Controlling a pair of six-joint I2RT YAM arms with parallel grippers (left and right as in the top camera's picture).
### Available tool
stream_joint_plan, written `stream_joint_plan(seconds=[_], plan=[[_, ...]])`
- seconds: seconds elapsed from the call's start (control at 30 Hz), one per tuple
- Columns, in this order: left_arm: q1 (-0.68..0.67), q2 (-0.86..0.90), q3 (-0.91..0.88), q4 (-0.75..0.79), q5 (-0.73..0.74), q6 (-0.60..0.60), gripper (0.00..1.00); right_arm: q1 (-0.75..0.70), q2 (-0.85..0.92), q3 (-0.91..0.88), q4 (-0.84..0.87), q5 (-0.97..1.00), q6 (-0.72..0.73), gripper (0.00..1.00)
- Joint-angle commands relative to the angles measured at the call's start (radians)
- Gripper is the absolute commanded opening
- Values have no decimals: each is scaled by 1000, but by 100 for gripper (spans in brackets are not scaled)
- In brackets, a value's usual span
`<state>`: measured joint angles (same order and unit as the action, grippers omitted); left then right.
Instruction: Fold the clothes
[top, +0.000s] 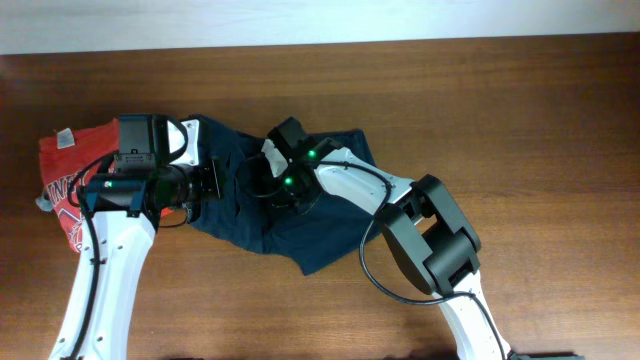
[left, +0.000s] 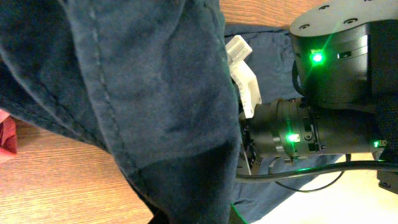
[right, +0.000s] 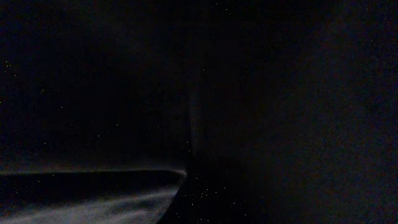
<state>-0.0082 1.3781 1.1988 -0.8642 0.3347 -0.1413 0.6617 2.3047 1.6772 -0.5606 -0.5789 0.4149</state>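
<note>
The left fingers sit at the left edge of the navy shorts. In the left wrist view dark cloth hangs so close across the lens that it hides them. It looks bunched and lifted there, so I'd guess they have a fold of it, but I cannot tell how far they are parted. The right fingers are down in the middle of the shorts. The right wrist view is almost black, as if pressed into the fabric, so I cannot tell their hold, but they are closed.

The shorts lie on the table a little left of centre, under both arms, with one corner trailing toward the near edge. Their outline is ragged and the cloth is rumpled, with no clean crease or squared edge that I can see. I judge the fold as barely begun, at best mid-way through a first turn. Flattening, folding over and tidying are all yet to do. A red T-shirt lies just beside them at the far left, partly under the left arm.

The table is dark brown wood with visible grain. A pale strip of wall runs along its far edge, and nothing more of the room shows.
</note>
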Motion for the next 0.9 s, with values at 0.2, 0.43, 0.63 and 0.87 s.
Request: stream_joint_plan(seconds=[0.2, 0.43, 0.63, 0.87], plan=[[-2, -34, 38, 7, -47, 35, 1, -105, -143, 11, -59, -26, -48, 9], [-48, -25, 38, 9, -48, 103, 1, -270, -291, 11, -276, 222, -48, 10], [-159, -3, 38, 26, -141, 115, 1, -423, -299, 10, -505, 402, -108, 10], [-261, 60, 38, 102, -153, 110, 0, -513, -270, 2, -613, 462, -202, 10]])
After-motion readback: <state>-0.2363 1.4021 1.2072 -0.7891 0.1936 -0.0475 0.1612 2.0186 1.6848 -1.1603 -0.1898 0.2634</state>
